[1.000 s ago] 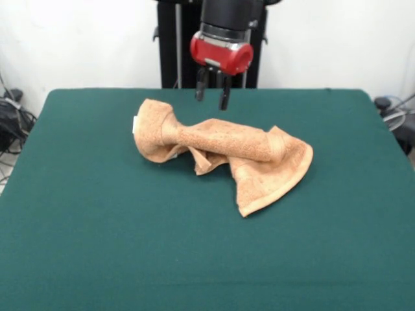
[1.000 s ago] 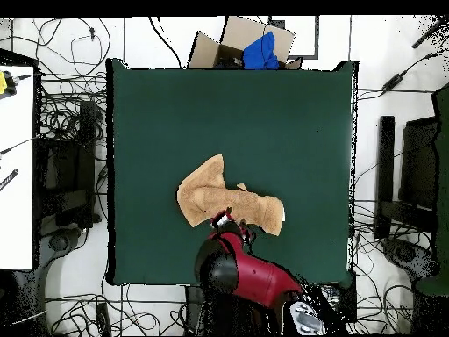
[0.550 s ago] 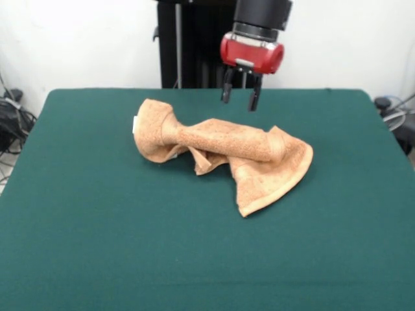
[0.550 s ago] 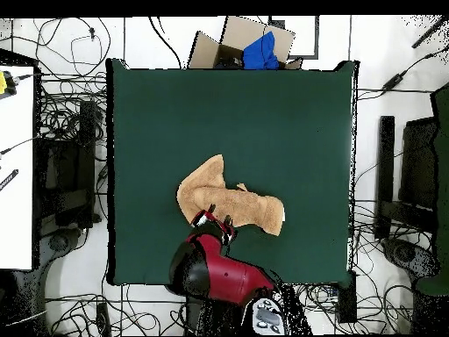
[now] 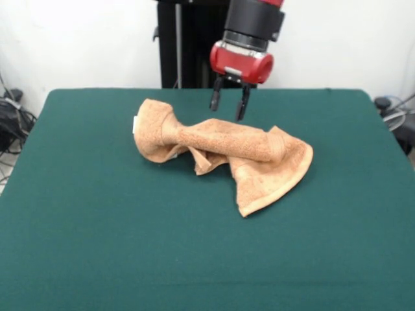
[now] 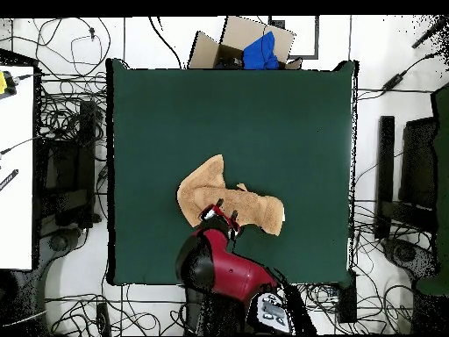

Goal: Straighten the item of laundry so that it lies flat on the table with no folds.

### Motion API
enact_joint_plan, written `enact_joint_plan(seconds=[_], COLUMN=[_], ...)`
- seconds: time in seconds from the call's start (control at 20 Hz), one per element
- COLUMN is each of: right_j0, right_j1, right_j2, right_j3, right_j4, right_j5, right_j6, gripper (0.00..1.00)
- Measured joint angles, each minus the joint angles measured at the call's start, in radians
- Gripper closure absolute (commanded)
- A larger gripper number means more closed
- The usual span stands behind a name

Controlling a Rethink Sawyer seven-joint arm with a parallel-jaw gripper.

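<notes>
One small light-orange terry-cloth towel (image 5: 224, 152) lies bunched near the middle of the large dark green cloth-topped table (image 5: 97, 246), its central stretch twisted into a rope-like roll that runs from a bulged end at the left to a flatter hemmed flap spreading toward the near right. A tiny white tag (image 5: 135, 124) shows at the left end. The red and black gripper (image 5: 227, 106) hangs just above the far edge of the roll, jaws apart and holding nothing (both dark fingers (image 5: 214, 100) point down, clear of the cloth).

Judging from this, the risk is a pinch on the roll itself: closing there would likely catch several layers at once, so a pull would drag the whole bundle across the table rather than open it. A descent slightly too far back would close on bare table instead.
</notes>
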Motion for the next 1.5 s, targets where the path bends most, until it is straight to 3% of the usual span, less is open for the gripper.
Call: enact_joint_plan(seconds=[0.3, 0.5, 0.65, 1.05, 1.25, 1.5], right_j0=[-0.039, -0.103, -0.206, -0.338, -0.385, -0.385], right_j1=[-0.012, -0.050, -0.095, -0.122, -0.113, -0.097], right_j2=[0.003, 0.038, 0.085, 0.131, 0.172, 0.179], right_j3=[0.000, 0.000, 0.000, -0.002, -0.003, -0.005], right_j4=[-0.010, -0.066, -0.139, -0.228, -0.266, -0.281], right_j5=[0.001, 0.043, 0.142, 0.294, 0.315, 0.315], right_j6=[0.000, 0.000, 0.000, 0.000, 0.000, 0.000], gripper=[0.00, 0.00, 0.00, 0.00, 0.00, 0.00])
